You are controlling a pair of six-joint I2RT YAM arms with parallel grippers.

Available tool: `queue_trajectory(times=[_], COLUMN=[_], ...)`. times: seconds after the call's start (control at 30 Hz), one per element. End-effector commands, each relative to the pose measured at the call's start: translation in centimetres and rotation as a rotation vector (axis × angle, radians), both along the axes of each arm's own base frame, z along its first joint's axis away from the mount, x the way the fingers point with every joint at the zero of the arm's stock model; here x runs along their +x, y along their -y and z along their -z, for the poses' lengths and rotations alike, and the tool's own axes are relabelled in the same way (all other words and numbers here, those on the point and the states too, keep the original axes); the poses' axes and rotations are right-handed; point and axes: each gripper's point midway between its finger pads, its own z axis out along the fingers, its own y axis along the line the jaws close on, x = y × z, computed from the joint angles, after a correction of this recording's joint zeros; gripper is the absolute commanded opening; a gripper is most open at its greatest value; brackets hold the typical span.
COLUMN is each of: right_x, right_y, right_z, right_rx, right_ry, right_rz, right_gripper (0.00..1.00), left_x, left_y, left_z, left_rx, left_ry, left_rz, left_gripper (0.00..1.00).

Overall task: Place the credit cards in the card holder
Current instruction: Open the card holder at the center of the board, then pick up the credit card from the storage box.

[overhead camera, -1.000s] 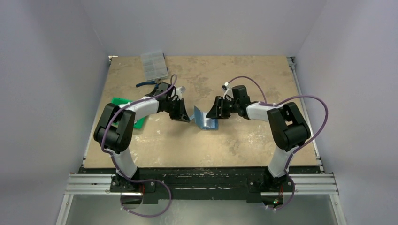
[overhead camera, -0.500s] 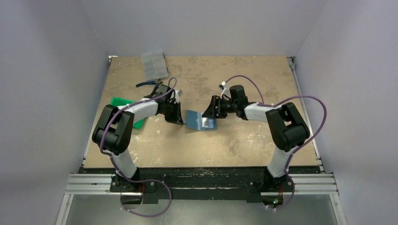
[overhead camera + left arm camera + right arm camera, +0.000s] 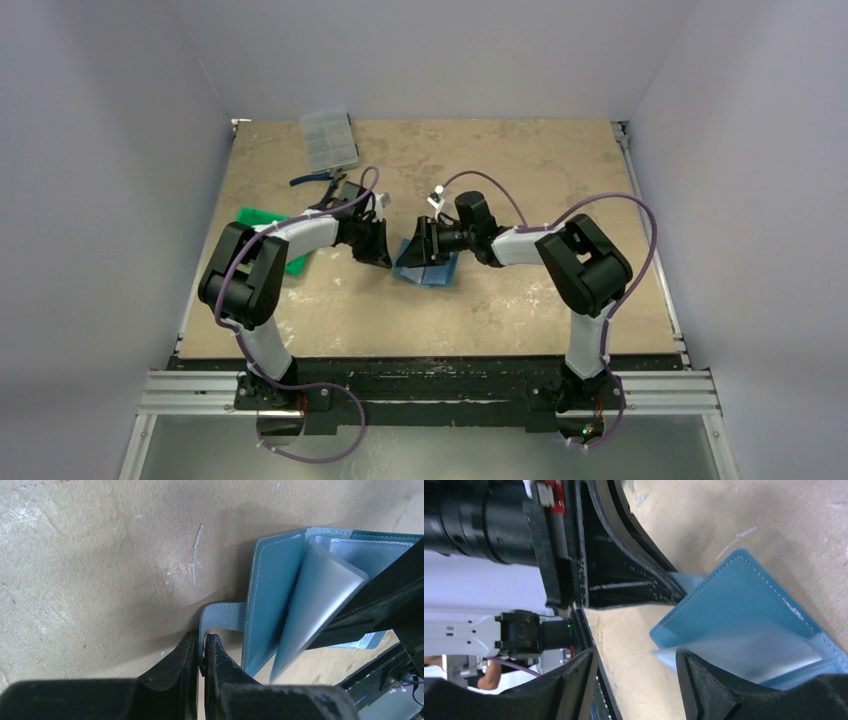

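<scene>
Pinching the little tab (image 3: pixel 222 616) of the card holder (image 3: pixel 430 270) with the left gripper (image 3: pixel 386 254), its two fingers squeezed almost together on the tab's end. Holding the right gripper (image 3: pixel 420 244) wide, right over the card holder, not closed on anything. Resting one black finger of the right gripper against a shiny grey pocket (image 3: pixel 315 600), as the left wrist view shows, with that pocket standing tilted up off the blue cover like a page. Seeing the card holder lying open on the table (image 3: pixel 540 180), near the middle, between the two grippers, with the left flap of its blue cover tilted up off the wood. Pointing the two grippers at each other, very near. Seeing a green tray (image 3: pixel 258 217) off to the left, partly hidden under the left arm, a clear box (image 3: pixel 328 138) near the far left corner, and a tool with blue handles (image 3: pixel 308 181) between them.
</scene>
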Motion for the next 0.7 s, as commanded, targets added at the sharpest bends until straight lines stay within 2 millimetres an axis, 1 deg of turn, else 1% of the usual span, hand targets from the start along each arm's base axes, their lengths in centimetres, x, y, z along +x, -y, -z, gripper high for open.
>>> queue_trajectory(times=[0.0,0.07,0.23,0.27,0.3,0.33,0.4,0.47,0.5,0.53,0.57,0.6,0.63,0.67], right_x=[1.0,1.1,1.9,2.0,2.0,2.0,1.7,1.6,1.6,1.6,1.4,1.3,1.1,1.1], right_y=[-0.5,-0.4,1.2,1.5,1.6,1.7,1.6,1.6,1.6,1.6,1.5,1.4,1.3,1.4], right_z=[-3.0,-2.8,-1.1,-0.7,-0.4,0.0,0.5,0.6,0.6,0.5,0.5,0.5,0.7,1.1], right_rx=[0.13,0.112,-0.028,-0.045,-0.052,-0.055,-0.041,-0.031,-0.028,-0.021,-0.012,-0.001,0.004,0.003], right_ry=[0.024,0.028,0.084,0.089,0.086,0.079,0.06,0.063,0.067,0.069,0.071,0.07,0.064,0.054], right_rz=[-0.013,-0.004,0.021,0.027,0.029,0.027,0.014,0.015,0.015,0.01,0.0,-0.013,-0.021,-0.021], right_gripper=[0.66,0.67,0.68,0.68,0.69,0.68,0.64,0.6,0.56,0.51,0.44,0.35,0.3,0.27], left_x=[-0.5,-0.5,-0.4,-0.3,-0.2,-0.2,-0.1,-0.1,-0.1,-0.2,-0.3,-0.4,-0.5,-0.6], left_y=[0.6,0.7,0.5,0.3,0.1,-0.2,-0.6,-1.1,-1.1,-0.8,-0.3,0.5,1.4,2.6], left_z=[0.2,0.0,-0.6,-0.9,-1.3,-1.9,-3.8,-6.2,-7.5,-8.8,-10.2,-11.9,-13.0,-14.1], left_rx=[-0.002,-0.002,0.01,0.021,0.033,0.042,0.047,0.044,0.031,0.003,-0.04,-0.104,-0.164,-0.234], left_ry=[0.006,0.01,0.031,0.041,0.053,0.067,0.111,0.163,0.187,0.207,0.231,0.265,0.277,0.281], left_rz=[0.047,0.051,0.058,0.055,0.049,0.041,0.022,-0.004,-0.016,-0.021,-0.024,-0.021,-0.02,-0.018], left_gripper=[0.0,0.0,0.0,0.05,0.12,0.21,0.4,0.52,0.58,0.62,0.64,0.66,0.67,0.67])
